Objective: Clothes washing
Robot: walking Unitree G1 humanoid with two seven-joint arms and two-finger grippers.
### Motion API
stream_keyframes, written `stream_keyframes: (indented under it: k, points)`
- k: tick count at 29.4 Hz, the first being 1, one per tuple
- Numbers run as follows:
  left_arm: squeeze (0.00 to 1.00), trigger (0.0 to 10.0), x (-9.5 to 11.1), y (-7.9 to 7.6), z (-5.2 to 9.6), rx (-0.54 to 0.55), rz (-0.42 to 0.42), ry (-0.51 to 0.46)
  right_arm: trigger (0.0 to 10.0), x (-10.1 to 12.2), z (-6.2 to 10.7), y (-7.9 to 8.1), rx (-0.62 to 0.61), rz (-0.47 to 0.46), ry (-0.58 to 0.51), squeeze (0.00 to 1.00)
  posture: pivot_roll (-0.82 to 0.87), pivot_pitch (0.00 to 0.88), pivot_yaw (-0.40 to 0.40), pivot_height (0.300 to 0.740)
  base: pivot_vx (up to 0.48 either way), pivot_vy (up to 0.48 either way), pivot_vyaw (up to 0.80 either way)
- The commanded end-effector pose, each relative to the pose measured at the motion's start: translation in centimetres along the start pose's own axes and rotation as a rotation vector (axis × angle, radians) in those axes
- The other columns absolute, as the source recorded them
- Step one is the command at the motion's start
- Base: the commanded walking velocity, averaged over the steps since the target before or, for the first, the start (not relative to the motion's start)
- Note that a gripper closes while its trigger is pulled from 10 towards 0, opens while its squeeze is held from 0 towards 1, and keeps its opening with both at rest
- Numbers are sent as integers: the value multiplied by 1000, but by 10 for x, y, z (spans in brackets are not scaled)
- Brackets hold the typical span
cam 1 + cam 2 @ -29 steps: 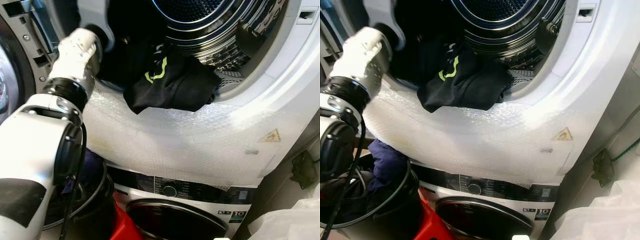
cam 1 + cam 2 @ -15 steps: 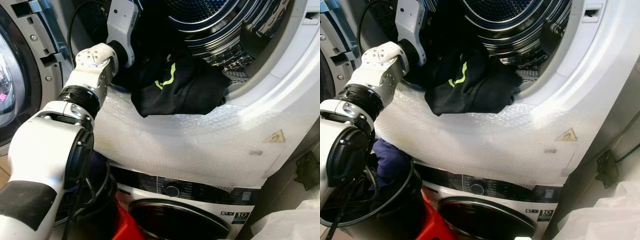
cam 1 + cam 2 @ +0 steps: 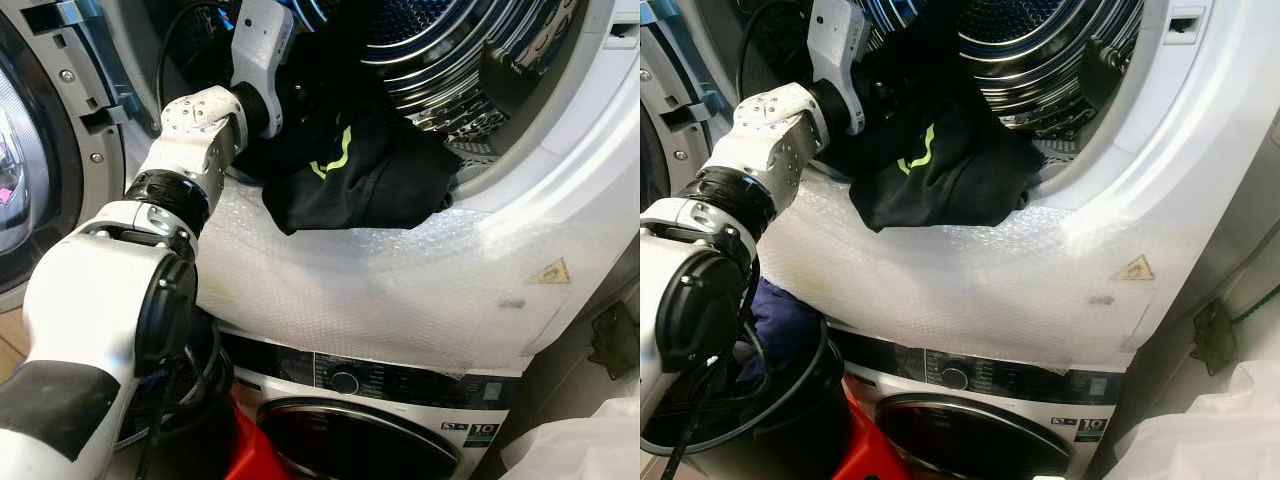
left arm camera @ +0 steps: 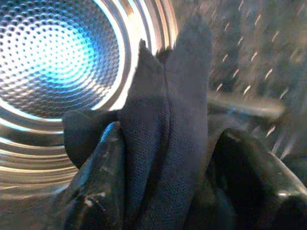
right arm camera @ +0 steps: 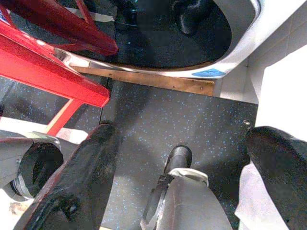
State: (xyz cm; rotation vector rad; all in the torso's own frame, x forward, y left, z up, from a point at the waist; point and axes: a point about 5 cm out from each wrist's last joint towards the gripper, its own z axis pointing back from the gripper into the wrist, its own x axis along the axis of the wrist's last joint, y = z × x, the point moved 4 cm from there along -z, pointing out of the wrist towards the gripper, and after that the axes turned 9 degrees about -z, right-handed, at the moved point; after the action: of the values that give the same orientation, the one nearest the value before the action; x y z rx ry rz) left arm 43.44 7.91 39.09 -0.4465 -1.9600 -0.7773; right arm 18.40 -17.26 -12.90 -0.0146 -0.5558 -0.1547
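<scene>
Left pincer [image 4: 165, 191] grips black garment [image 3: 350, 180] inside drum [image 3: 440, 50].

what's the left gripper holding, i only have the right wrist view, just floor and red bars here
Observer: The left gripper is shut on a dark mesh garment, inside the drum.
Operator: is the garment fully in
Observer: No, a black garment with a yellow-green mark hangs over the door rim onto the bubble wrap.
Operator: anything below the drum
Observer: A second machine, its control dial showing.
</scene>
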Motion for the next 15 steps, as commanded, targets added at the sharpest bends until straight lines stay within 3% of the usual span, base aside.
stream_keyframes:
  k: [1, 9, 10, 11, 12, 15]
  points:
    - [1000, 10000, 21, 1, -5, -22, 36, -66, 10000, -5, 1, 5, 9, -16, 10, 0, 43, 0, 145, 740, 0, 0, 0]
    - [1000, 10000, 41, 1, -5, -87, 127, -147, 10000, -5, 1, 5, 8, -16, 10, 0, 52, 0, 145, 740, 0, 0, 0]
    - [1000, 10000, 40, 2, -4, -75, 75, -127, 10000, -5, 1, 6, 8, -15, 12, 0, 55, 0, 144, 740, 0, 0, 0]
    - [1000, 10000, 40, 2, -4, -75, 75, -127, 10000, -5, 1, 6, 8, -15, 12, 0, 55, 0, 144, 740, 0, 0, 0]
    - [1000, 10000, 35, 10, -4, 5, 32, -79, 10000, -6, 1, 6, 11, -11, 13, 0, 62, 0, 142, 740, 0, 0, 0]
    - [1000, 10000, 25, 18, -2, 90, 12, -3, 10000, -5, 0, 7, 15, -8, 14, 0, 60, 0, 141, 740, 0, 0, 0]
